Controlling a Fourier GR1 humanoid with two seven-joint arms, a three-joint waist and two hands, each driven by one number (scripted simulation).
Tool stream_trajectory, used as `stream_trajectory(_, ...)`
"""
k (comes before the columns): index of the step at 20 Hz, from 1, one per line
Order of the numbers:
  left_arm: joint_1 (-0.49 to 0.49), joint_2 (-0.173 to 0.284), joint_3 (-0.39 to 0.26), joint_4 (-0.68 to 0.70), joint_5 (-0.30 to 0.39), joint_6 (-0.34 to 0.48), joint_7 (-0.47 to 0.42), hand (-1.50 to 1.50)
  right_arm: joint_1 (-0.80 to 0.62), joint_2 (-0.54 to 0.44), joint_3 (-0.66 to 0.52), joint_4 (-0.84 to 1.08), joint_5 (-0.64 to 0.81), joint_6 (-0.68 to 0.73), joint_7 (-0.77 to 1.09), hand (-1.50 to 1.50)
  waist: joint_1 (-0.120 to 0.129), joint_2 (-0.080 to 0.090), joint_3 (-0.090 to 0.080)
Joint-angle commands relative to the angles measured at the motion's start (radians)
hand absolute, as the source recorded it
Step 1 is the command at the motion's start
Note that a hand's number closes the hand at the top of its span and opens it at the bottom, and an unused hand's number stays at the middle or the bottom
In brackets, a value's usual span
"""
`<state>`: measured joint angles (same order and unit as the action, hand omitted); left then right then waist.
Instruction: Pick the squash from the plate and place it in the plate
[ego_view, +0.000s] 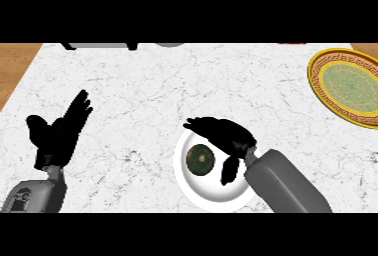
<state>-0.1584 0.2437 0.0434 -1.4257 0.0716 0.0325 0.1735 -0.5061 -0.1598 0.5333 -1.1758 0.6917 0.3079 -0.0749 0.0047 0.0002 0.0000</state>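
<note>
curling over the squash on the white plate, right hand fingers bent, not clamped.

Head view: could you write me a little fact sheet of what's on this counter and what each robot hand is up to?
counter: white marbled top
squash: dark green, round, lying on the white plate
white plate: near the front edge, partly under the right arm
gold plate: green centre, ornate gold rim, far right, nothing on it
right robot hand: over the white plate, fingers curved above the squash, not yet closed on it
left robot hand: open, fingers up, resting at the left
</note>
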Motion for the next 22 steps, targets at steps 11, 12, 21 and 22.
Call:
stream_trajectory(11, -0.012, -0.021, 0.021, 0.008, -0.045, -0.027, -0.004, 0.0, -0.036, 0.111, -0.023, 0.193, 0.212, 0.011, -0.098, -1.5, 0.001, 0.001, 0.0)
stream_trajectory(12, 0.009, -0.028, 0.029, 0.01, -0.044, -0.025, -0.022, 0.0, 0.008, 0.114, 0.001, 0.115, 0.226, 0.036, -0.075, 1.5, -0.002, 0.0, 0.0)
stream_trajectory(21, -0.032, -0.019, 0.051, 0.025, -0.028, -0.059, 0.007, 0.0, -0.008, 0.158, 0.09, 0.183, 0.143, -0.075, -0.071, 1.5, 0.008, 0.002, 0.0)
stream_trajectory(22, 0.014, -0.054, 0.032, -0.042, -0.061, -0.005, 0.022, 0.0, 0.021, 0.151, -0.019, 0.172, 0.246, -0.028, -0.182, 1.5, -0.001, 0.0, 0.0)
